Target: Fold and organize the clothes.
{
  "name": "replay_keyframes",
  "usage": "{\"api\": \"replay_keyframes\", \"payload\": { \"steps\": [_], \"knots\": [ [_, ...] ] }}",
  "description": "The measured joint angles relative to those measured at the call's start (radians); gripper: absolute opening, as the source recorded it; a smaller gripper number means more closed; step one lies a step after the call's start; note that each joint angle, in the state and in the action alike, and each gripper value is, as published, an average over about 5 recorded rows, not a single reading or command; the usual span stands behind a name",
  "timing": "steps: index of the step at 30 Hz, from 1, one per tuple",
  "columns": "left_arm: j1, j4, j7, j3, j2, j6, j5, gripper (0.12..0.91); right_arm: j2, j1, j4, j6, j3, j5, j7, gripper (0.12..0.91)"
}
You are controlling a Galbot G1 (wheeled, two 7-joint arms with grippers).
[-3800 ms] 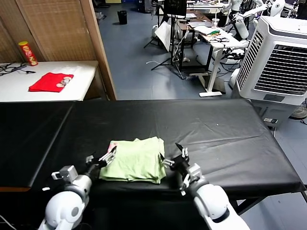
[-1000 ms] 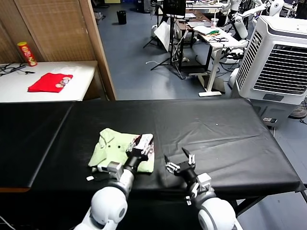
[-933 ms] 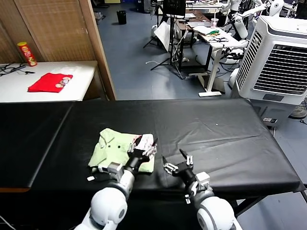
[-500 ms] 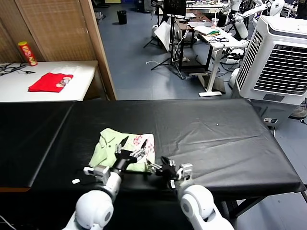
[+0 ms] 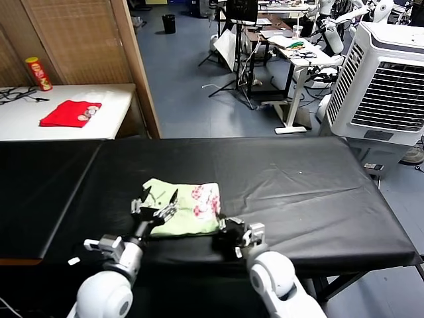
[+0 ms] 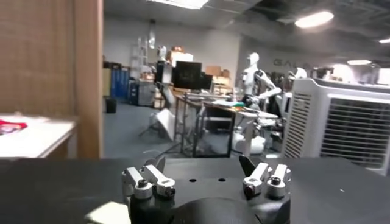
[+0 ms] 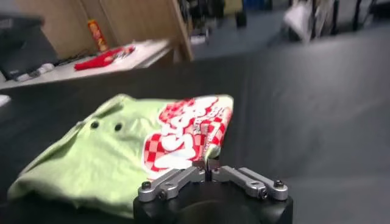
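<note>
Lying folded near the front edge of the black table [image 5: 318, 185], the shirt [image 5: 182, 209] is flanked by the left gripper [image 5: 154, 207], fingers spread and empty, at its 9 o'clock, and the right gripper [image 5: 233, 233], fingers closed on the shirt's right edge, at its 4 o'clock. Snagging the loose hem could undo the folds or drag the bundle off the nearby edge; open room is judged to lie toward 12 and 3 o'clock.

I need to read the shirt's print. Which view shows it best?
The right wrist view: the shirt's red checkered print shows large and close up. The head view shows the whole shirt with the print small. The left wrist view catches only a pale corner.
</note>
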Motion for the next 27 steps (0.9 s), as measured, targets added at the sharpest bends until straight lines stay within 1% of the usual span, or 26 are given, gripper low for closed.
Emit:
{"api": "replay_keyframes", "payload": {
  "steps": [2,3,5,6,8,9,10,12,13,14,16,17,19,22,24,27],
  "knots": [
    [0.013,0.005,0.001,-0.009,0.01,-0.027,0.0,0.798,-0.033,-0.013,0.016,0.048,0.022,-0.061,-0.033,0.124],
    [0.019,0.009,0.002,-0.013,0.016,-0.044,0.0,0.798,-0.052,-0.02,0.025,0.074,0.033,-0.092,-0.047,0.137],
    [0.033,0.016,0.004,-0.021,0.027,-0.067,-0.001,0.798,-0.089,-0.041,0.046,0.13,0.055,-0.149,-0.062,0.197],
    [0.04,0.018,0.004,-0.024,0.032,-0.072,-0.003,0.798,-0.105,-0.052,0.058,0.156,0.066,-0.171,-0.061,0.243],
    [0.054,0.015,-0.004,-0.028,0.043,-0.066,-0.009,0.798,-0.131,-0.079,0.083,0.204,0.085,-0.2,-0.045,0.356],
    [0.062,0.011,-0.013,-0.029,0.049,-0.057,-0.012,0.798,-0.14,-0.095,0.096,0.226,0.094,-0.21,-0.032,0.407],
    [0.07,0.007,-0.025,-0.029,0.054,-0.051,-0.014,0.798,-0.147,-0.111,0.11,0.247,0.104,-0.218,-0.016,0.473],
    [0.089,-0.003,-0.046,-0.031,0.066,-0.045,-0.014,0.798,-0.154,-0.151,0.137,0.286,0.123,-0.228,0.015,0.574],
    [0.099,-0.008,-0.055,-0.032,0.073,-0.047,-0.014,0.798,-0.156,-0.176,0.152,0.306,0.133,-0.233,0.03,0.637],
    [0.111,-0.013,-0.061,-0.035,0.08,-0.052,-0.014,0.798,-0.156,-0.204,0.167,0.326,0.144,-0.239,0.044,0.684],
    [0.138,-0.022,-0.067,-0.045,0.095,-0.065,-0.015,0.798,-0.154,-0.267,0.196,0.367,0.168,-0.254,0.068,0.757],
    [0.155,-0.027,-0.07,-0.051,0.103,-0.072,-0.016,0.798,-0.151,-0.303,0.21,0.391,0.18,-0.267,0.081,0.777],
    [0.195,-0.035,-0.072,-0.067,0.119,-0.084,-0.025,0.798,-0.142,-0.372,0.236,0.436,0.202,-0.292,0.106,0.793],
    [0.268,-0.046,-0.076,-0.096,0.141,-0.093,-0.06,0.798,-0.125,-0.472,0.269,0.484,0.226,-0.321,0.141,0.797],
    [0.32,-0.053,-0.08,-0.12,0.15,-0.093,-0.085,0.798,-0.114,-0.536,0.29,0.495,0.237,-0.326,0.16,0.798],
    [0.395,-0.064,-0.092,-0.155,0.156,-0.088,-0.101,0.798,-0.102,-0.63,0.329,0.481,0.248,-0.323,0.186,0.798]
  ]
}}
